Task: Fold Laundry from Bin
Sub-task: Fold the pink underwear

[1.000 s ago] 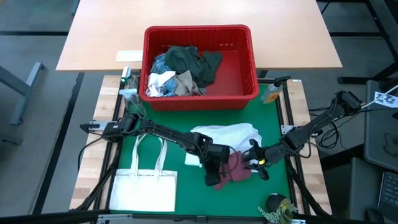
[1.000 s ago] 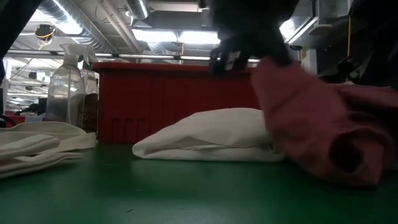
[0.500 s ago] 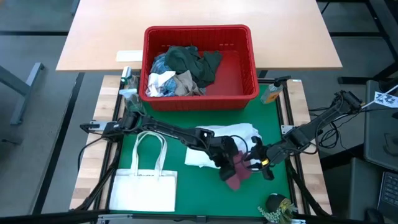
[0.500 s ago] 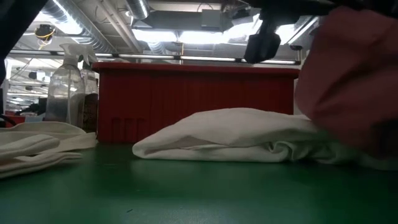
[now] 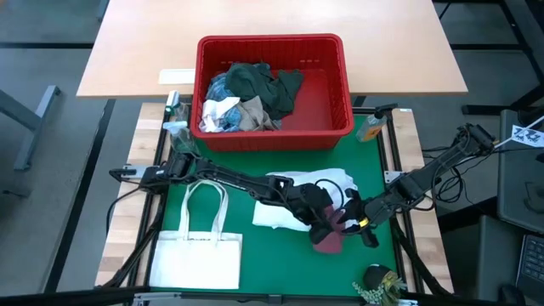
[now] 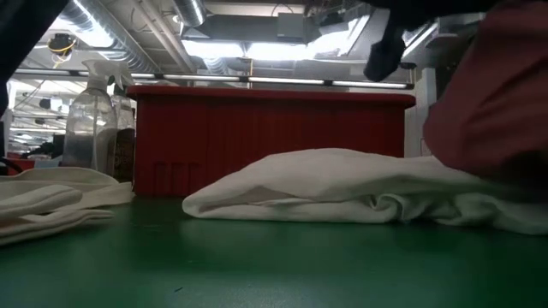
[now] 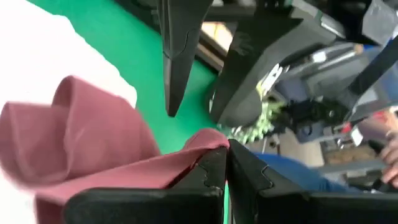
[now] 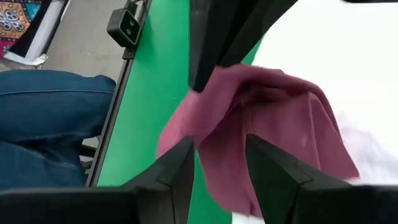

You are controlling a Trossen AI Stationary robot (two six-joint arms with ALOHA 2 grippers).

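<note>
In front of the red bin (image 5: 340,102) that holds most of the laundry (image 5: 246,98), the maroon garment (image 5: 330,231) hangs over the white garment (image 5: 297,200), pinched by the closed left gripper (image 7: 225,163), the right gripper (image 8: 217,165) spread around it.

**Maroon cloth pinched between the left fingers**

The left gripper (image 7: 225,163) has its dark fingers (image 7: 208,177) closed on an edge of a maroon cloth (image 7: 81,146), which hangs in folds above the green counter (image 7: 134,59). The other arm's fingers (image 7: 177,56) stand close beyond it. White cloth (image 7: 43,53) lies underneath.
</note>
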